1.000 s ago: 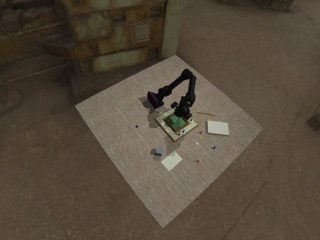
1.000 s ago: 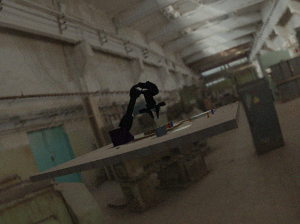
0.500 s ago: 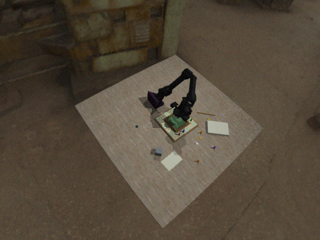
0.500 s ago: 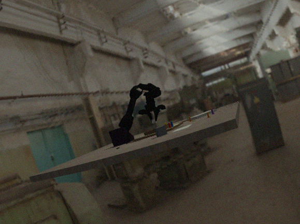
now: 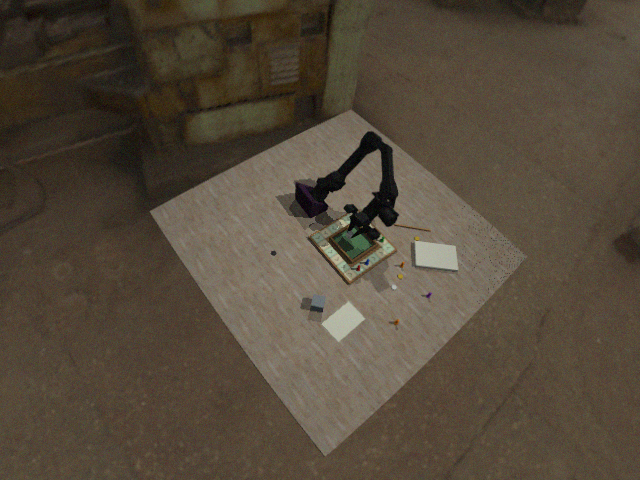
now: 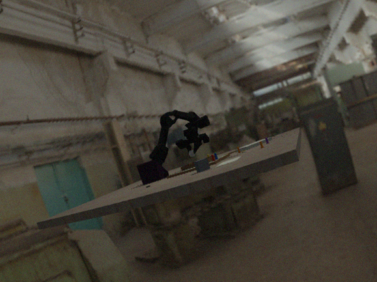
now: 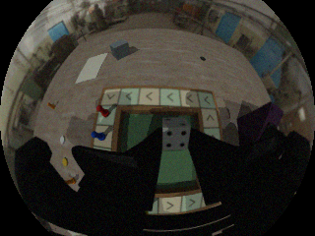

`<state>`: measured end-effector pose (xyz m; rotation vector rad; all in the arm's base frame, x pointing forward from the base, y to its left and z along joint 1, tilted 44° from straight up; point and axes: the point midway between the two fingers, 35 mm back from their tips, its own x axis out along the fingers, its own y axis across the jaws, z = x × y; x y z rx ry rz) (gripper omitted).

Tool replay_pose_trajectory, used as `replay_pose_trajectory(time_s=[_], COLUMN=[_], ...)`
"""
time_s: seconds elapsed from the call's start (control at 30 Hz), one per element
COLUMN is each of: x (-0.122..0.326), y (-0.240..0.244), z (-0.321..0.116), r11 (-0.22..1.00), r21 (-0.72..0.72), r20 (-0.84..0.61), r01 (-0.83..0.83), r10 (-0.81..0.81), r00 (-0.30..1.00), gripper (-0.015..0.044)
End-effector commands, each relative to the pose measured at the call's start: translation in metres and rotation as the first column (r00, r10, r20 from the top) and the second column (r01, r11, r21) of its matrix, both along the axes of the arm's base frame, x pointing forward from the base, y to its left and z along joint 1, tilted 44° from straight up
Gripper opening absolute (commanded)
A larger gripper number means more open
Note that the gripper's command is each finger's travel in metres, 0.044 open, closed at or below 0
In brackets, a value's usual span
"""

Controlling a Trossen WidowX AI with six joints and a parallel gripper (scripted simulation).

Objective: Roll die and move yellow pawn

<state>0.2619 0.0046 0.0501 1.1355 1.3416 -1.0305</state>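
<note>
Here the gripper point(image 7: 173, 151) is clamped on the grey die point(image 7: 173, 137), whose pips face the wrist camera between the two dark fingers. The die hangs in the air over the green tray point(image 5: 355, 244), toward its far end in the wrist view, not touching the felt. From the exterior view the gripper point(image 6: 192, 150) points down above the board with a pale speck at its tip.

Around the tray runs the board's track point(image 5: 330, 255) of pale squares with arrows. A red pawn point(image 7: 102, 109) and a blue pawn point(image 7: 98, 136) stand on the track's left side in the wrist view, close together. A small yellow piece point(image 7: 65, 161) lies off the board on the table point(image 5: 232, 242); whether it is the yellow pawn I cannot tell.

Farther out, a white card point(image 5: 435, 255) lies beside the board, another pale sheet point(image 5: 342, 320) and a small grey block point(image 5: 317, 302) nearer the table's front. The arm's purple base point(image 5: 309, 198) sits behind the board.
</note>
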Motion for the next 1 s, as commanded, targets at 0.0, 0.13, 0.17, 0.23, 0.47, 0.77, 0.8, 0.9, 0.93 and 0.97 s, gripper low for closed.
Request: replay_pose_trajectory(time_s=[0.0,0.13,0.17,0.23,0.47,0.77,0.8,0.9,0.93,0.97], x=[-0.001,-0.001,0.000,0.003,0.007,0.007,0.007,0.007,0.007,0.007], y=[0.000,0.000,0.000,-0.001,-0.003,-0.003,-0.003,-0.003,-0.003,-0.003], z=[0.000,0.001,0.003,0.015,0.045,0.045,0.045,0.045,0.045,0.045], r11=[0.995,0.985,0.985,0.985,0.985,0.985,0.985,0.985,0.985,0.985], r21=[-0.099,-0.160,-0.160,-0.160,-0.161,-0.161,-0.161,-0.161,-0.161,-0.161], r20=[0.054,0.103,0.104,0.104,0.104,0.104,0.104,0.104,0.104,0.104], r01=[0.030,0.056,0.056,0.056,0.056,0.056,0.056,0.056,0.056,0.056], r10=[-0.025,-0.040,-0.040,-0.040,-0.040,-0.040,-0.040,-0.040,-0.040,-0.040], r00=[0.998,0.994,0.994,0.994,0.994,0.994,0.994,0.994,0.994,0.994], gripper=[0.0000,0.0000,0.0000,0.0000,0.0000,0.0000,0.0000,0.0000,0.0000,0.0000])
